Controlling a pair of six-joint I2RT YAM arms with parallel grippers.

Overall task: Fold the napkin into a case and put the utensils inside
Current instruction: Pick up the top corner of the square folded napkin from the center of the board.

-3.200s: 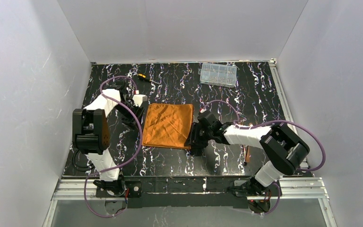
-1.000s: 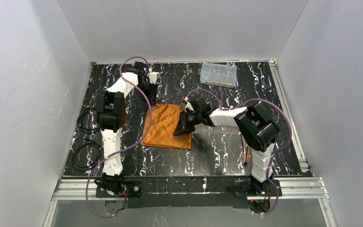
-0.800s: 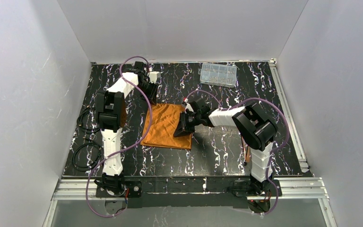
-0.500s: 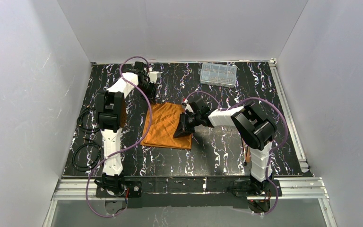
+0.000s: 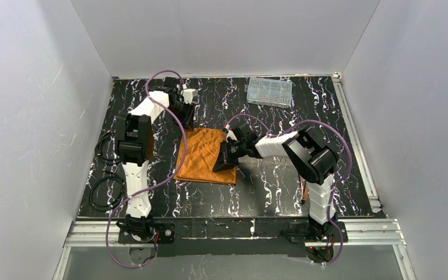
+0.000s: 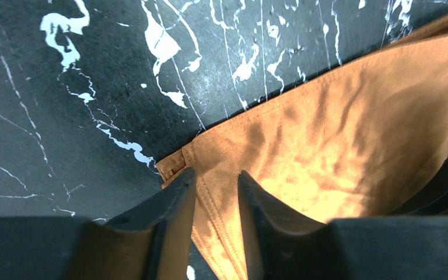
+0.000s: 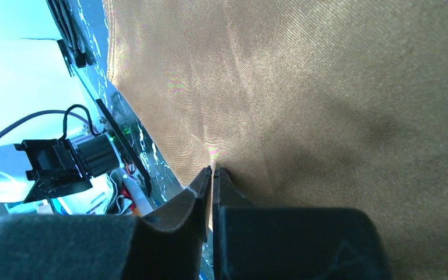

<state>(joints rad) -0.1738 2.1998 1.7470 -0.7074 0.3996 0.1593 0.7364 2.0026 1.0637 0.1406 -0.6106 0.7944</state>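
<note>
Rust-orange napkin (image 5: 198, 154) at mid-table, one edge pinched

Flat black tabletop (image 5: 268, 186) veined white, boxed by plain white walls (image 5: 221, 35). One soft, creased cloth square. One clear plastic compartment box (image 5: 269, 91) at 1 o'clock. Two arms: left gripper (image 6: 213, 181) narrowly spread astride the hemmed 11 o'clock corner; right gripper (image 7: 212, 172) pressed together on the raised 3 o'clock edge.

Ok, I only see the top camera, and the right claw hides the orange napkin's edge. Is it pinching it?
Observer: Yes. The right wrist view shows the right gripper, jaws almost together on a fold of the napkin.
Operator: And the left claw?
Observer: The left wrist view shows the left gripper straddling the napkin's hemmed corner, jaws slightly apart.
Operator: Is that corner lifted?
Observer: No, it seems to lie flat on the black table.
</note>
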